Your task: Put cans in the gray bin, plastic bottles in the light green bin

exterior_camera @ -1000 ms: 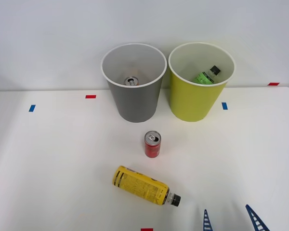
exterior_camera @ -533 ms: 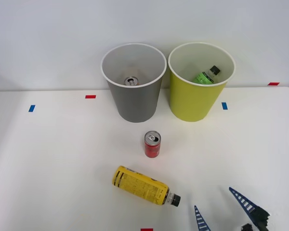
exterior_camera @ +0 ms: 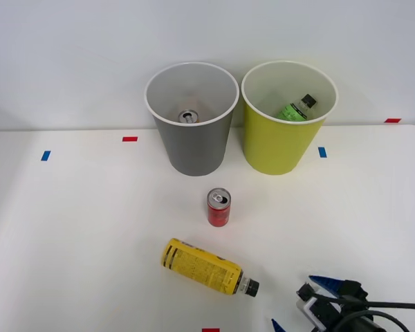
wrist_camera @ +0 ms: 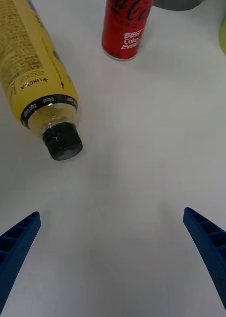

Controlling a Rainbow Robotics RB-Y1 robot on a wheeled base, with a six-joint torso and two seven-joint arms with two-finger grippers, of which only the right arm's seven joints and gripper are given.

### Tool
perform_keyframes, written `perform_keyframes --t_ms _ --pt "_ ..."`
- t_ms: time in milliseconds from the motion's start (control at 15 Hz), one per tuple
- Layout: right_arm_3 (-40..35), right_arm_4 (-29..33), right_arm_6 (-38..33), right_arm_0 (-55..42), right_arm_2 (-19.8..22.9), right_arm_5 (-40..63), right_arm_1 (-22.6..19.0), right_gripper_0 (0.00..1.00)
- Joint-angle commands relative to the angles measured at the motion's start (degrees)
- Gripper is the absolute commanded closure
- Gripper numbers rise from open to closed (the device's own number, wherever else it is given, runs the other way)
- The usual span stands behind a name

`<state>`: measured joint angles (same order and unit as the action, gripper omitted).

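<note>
Near the table's 5 o'clock edge, the tool had advanced.
Spread wide and holding nothing, it faced the yellow bottle, likely next for the green bin.

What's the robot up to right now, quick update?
Right gripper open, empty, near the yellow bottle. Red can upright on the table. Nothing in the way.

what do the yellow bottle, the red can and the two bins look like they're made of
The yellow bottle looks like clear plastic under a glossy printed yellow wrap: the see-through neck shows above its black cap. The red can seems to be metal, with a silvery pull-tab top and a shiny printed body. The gray bin and the light green bin look like smooth moulded plastic with white rims, though that is a guess from their even sheen.
</note>
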<state>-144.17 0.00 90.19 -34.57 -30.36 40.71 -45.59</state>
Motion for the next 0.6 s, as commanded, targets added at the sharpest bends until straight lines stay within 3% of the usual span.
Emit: perform_keyframes --t_ms 67,267,600 --pt "-5.8 4.3 -8.4 11.4 -9.1 14.2 -5.2 0.00" --pt "-5.8 -0.5 -13.5 21.9 -13.1 22.2 -6.6 0.00" --pt "-5.8 -7.5 -14.8 30.0 -12.7 32.3 -5.6 0.00"
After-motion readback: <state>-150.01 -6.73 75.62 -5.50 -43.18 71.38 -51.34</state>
